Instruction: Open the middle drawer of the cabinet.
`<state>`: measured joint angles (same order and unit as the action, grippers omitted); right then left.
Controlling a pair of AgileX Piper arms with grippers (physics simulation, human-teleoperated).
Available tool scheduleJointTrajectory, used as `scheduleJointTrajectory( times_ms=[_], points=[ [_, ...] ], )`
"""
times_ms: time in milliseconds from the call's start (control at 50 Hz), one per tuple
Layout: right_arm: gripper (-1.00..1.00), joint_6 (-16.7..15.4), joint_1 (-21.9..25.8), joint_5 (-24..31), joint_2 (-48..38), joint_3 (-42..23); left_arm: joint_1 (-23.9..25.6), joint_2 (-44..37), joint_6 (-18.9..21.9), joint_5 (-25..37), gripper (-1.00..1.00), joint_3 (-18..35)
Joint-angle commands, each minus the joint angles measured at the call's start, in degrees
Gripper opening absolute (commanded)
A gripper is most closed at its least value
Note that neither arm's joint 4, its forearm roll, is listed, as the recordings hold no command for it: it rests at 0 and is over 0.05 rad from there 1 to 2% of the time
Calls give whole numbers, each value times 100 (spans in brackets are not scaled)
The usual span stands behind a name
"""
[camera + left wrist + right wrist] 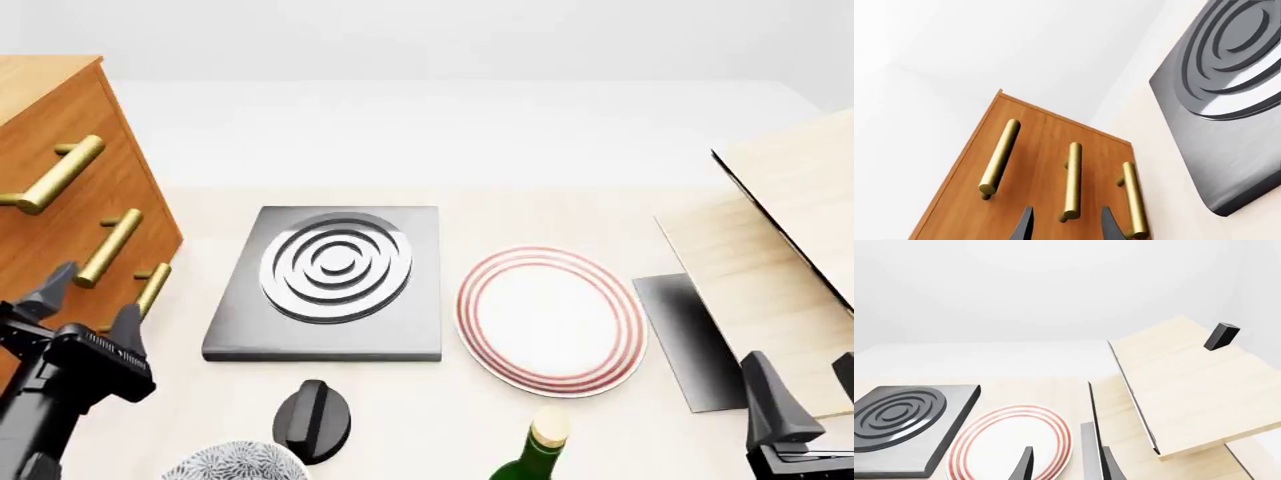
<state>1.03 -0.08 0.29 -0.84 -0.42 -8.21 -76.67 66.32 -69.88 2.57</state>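
The cabinet (pixel 80 115) stands at the table's left edge, orange-brown with three brass bar handles. The middle drawer (pixel 154 228) is closed, flush with the other two fronts, and its handle (pixel 107 248) sits between the top and bottom bars. My left gripper (pixel 94 293) is open just in front of the cabinet's lower front, touching nothing. In the left wrist view the middle drawer (pixel 1054 170) fills the centre, and the near end of its handle (pixel 1072 180) lines up between the open left gripper (pixel 1066 222) fingers. My right gripper (pixel 801 375) stands open and empty at the near right.
A grey square slab with raised rings (pixel 334 280) lies right of the cabinet, with a red-rimmed white plate (pixel 550 318) beside it. Pale wooden boards (pixel 774 250) slope at the right. A black knob (pixel 314 420), a green bottle (pixel 534 450) and a patterned bowl (pixel 234 462) sit along the near edge.
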Motion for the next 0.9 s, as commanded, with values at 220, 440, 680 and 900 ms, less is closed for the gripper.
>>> scheduleJointTrajectory(
  times_ms=[220, 440, 680, 900],
  points=[
    [100, 1, 0, 0, 0, 0, -85, -797, 209, -2, 100, 790],
    [100, -1, 0, 0, -1, 0, -112, -1333, 221, -2, 100, 1160],
    [100, -1, 0, 1, 1, 0, -182, -1730, 249, -2, 100, 1405],
    [100, 0, 1, 0, -1, 0, -397, -2194, 268, -2, 100, 1552]
  ],
)
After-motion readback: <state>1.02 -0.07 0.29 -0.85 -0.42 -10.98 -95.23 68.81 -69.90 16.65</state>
